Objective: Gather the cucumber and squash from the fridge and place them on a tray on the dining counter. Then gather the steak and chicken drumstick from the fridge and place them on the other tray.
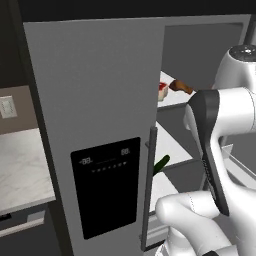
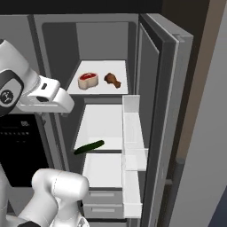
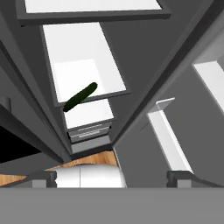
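Observation:
The fridge [image 1: 95, 85] has its right door swung open and its left door closed. On the top shelf lie the steak [image 2: 88, 80] and, to its right, the chicken drumstick [image 2: 112, 80]; both also show as the steak [image 1: 161, 91] and the drumstick [image 1: 181, 86]. The dark green cucumber [image 2: 89, 147] lies aslant across the front edge of the middle shelf, seen too as the cucumber [image 3: 81, 96] and the cucumber [image 1: 161, 164]. My gripper [image 3: 112, 179] is open and empty, held in front of the open compartment above the cucumber. The squash, both trays and the dining counter are out of view.
The open fridge door [image 2: 162, 102] stands at the right with white door bins [image 2: 132, 146]. Drawers [image 2: 103, 197] sit at the fridge's bottom. The black dispenser panel [image 1: 106, 185] is on the closed door. A marble counter [image 1: 20, 170] lies to the left.

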Tool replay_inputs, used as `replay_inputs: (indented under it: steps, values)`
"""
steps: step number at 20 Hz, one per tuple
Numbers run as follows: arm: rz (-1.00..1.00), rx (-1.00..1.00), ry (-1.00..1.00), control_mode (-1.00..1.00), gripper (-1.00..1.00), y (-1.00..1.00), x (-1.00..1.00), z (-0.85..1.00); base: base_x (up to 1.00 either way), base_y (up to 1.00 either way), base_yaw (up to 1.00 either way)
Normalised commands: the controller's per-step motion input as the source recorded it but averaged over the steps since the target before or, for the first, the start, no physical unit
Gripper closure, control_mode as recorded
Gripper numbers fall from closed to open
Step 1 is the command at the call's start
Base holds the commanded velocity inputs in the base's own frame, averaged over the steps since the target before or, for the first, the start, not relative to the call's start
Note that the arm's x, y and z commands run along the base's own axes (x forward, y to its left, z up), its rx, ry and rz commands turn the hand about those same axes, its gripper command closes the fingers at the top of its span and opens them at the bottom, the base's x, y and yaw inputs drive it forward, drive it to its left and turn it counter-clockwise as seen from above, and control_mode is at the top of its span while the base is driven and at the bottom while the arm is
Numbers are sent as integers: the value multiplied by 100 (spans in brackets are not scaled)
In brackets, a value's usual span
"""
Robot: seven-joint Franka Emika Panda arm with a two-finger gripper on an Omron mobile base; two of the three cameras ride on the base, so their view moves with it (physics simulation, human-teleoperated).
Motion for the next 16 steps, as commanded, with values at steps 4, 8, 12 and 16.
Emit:
replay_inputs:
  steps: [4, 8, 12, 16]
  values:
    - [0, 0, 0, 100, -100, 0, 0, 0, 51, -3, -20]
    - [0, 0, 0, 100, -100, 0, 0, 0, 48, 0, -19]
    - [-7, 0, 0, -100, -100, 0, 34, -6, 10, 0, -3]
    - [2, 2, 0, -100, -100, 0, 58, -20, 0, 0, 0]
